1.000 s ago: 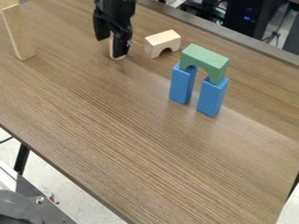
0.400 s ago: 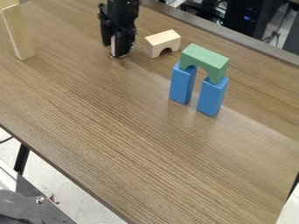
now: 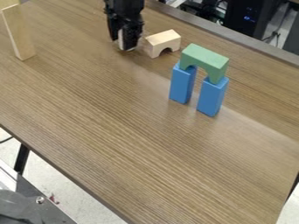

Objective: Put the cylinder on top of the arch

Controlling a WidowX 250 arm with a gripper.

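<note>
At the table's far side, upper left of centre, my gripper [image 3: 123, 43] points down and is shut on the pale wooden cylinder [image 3: 121, 40]. The cylinder is upright and mostly hidden by the black fingers; I cannot tell how far its lower end is from the table. The green arch [image 3: 204, 59] lies across the tops of two upright blue blocks [image 3: 182, 83], to the right of my gripper and nearer the camera.
A plain wooden arch [image 3: 162, 42] rests on the table [image 3: 116, 131] close to the right of my gripper, between it and the green arch. A tall wooden plank [image 3: 19, 35] stands at the upper left. Computer equipment [image 3: 245, 17] is beyond the far edge.
My gripper has shifted to the right and upward in the view, carrying the cylinder along. Both arches and the blue blocks have kept their places.
</note>
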